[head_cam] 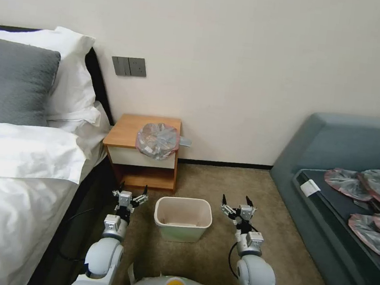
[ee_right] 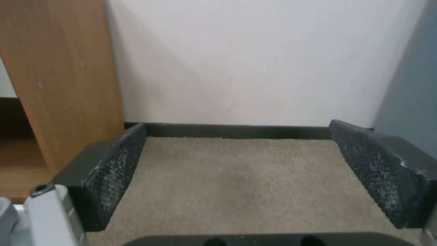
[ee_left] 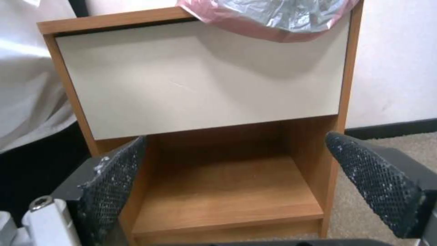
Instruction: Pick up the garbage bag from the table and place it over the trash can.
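The garbage bag (head_cam: 157, 140), crinkly grey plastic with a pinkish rim, lies bunched on the right front of the table (head_cam: 129, 131) and hangs a little over the white drawer front (ee_left: 268, 15). The cream trash can (head_cam: 183, 218) stands upright on the carpet in front of the table, with nothing in it. My left gripper (head_cam: 132, 189) is open, low to the left of the can, facing the table's low shelf (ee_left: 218, 191). My right gripper (head_cam: 237, 201) is open to the right of the can, above bare carpet, with nothing between its fingers.
A bed (head_cam: 9, 163) with white linen and pillows runs along the left, close to my left arm. A blue-grey sofa (head_cam: 349, 151) at the right carries several flattened grey-pink bags (head_cam: 371, 199). Wall and dark skirting (ee_right: 237, 130) lie behind the table.
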Robot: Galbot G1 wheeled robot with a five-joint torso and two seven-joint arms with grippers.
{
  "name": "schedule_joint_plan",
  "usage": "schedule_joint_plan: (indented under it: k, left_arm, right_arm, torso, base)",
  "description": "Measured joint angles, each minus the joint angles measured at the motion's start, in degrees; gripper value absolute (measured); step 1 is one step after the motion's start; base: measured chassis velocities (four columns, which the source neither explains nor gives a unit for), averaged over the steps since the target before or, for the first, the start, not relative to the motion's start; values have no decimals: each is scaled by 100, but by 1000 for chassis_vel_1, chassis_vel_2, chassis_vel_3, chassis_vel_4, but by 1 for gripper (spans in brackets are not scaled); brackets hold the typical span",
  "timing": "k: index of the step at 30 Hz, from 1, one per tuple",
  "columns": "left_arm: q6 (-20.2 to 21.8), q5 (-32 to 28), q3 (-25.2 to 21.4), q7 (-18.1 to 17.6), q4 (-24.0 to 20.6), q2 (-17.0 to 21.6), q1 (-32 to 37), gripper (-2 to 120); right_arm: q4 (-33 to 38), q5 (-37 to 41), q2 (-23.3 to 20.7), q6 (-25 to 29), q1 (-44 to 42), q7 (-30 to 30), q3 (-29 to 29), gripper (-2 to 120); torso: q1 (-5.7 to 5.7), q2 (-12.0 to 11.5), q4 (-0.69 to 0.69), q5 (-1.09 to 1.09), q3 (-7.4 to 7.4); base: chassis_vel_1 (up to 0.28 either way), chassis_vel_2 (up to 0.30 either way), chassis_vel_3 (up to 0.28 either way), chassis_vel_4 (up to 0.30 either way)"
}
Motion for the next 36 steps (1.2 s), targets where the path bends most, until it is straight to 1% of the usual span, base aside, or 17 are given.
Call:
schedule_joint_plan:
  k: [36]
  left_arm:
    - [0, 0, 0, 0, 0, 0, 0, 100]
  right_arm:
    - [0, 0, 0, 0, 0, 0, 0, 100]
  torso:
    - [0, 0, 0, 0, 0]
  base:
    - [0, 0, 0, 0]
